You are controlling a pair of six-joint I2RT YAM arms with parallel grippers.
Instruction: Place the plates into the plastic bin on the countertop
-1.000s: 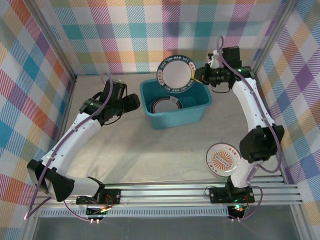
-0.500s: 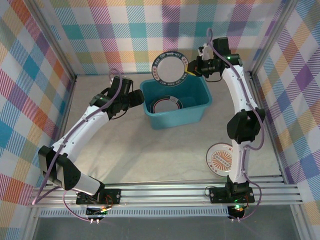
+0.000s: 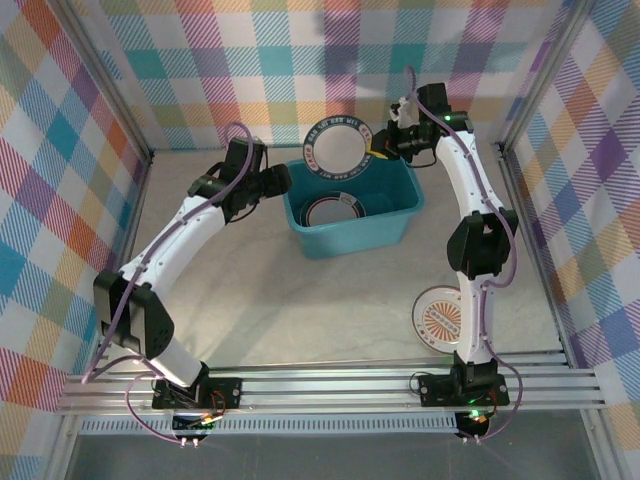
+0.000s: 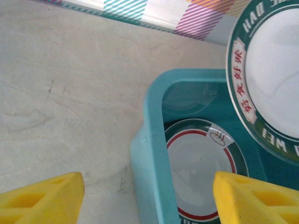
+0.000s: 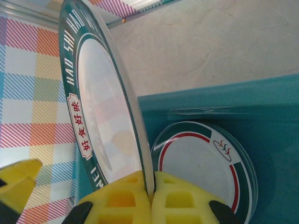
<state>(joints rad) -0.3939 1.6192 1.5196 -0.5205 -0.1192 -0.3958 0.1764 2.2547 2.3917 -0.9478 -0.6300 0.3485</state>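
My right gripper is shut on the rim of a green-rimmed plate, held on edge above the back rim of the teal plastic bin. Another plate with a green and red rim lies flat inside the bin. An orange sunburst plate sits on the countertop near the right arm's base. My left gripper is open and hovers above the bin's left wall, touching nothing. The held plate shows at the top right of the left wrist view.
Plaid walls close in the back and both sides. An aluminium rail runs along the near edge. The right arm runs to the right of the bin and the orange plate.
My right gripper has carried the plate left and down, above the bin's rear rim. My left arm has swung right, up to the bin's left wall.
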